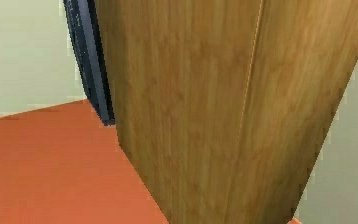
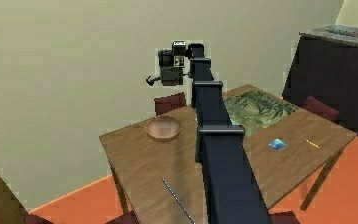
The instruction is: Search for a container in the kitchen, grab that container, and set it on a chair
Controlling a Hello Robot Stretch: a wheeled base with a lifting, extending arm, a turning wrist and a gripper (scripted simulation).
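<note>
Ahead, a wooden panel (image 1: 217, 110) is standing close to the robot. To the side, the arm (image 2: 222, 150) is reaching across the bench (image 2: 147, 160). A brown bowl (image 2: 164, 128), likely the container, is lying there beside the arm, not yet grabbed. Past it the hand (image 2: 150, 80) is showing against bare wall, holding nothing; how its fingers are set I cannot tell. A chair (image 2: 170, 102) is standing at the bench's far side. Grabbing and placing are both left to do.
</note>
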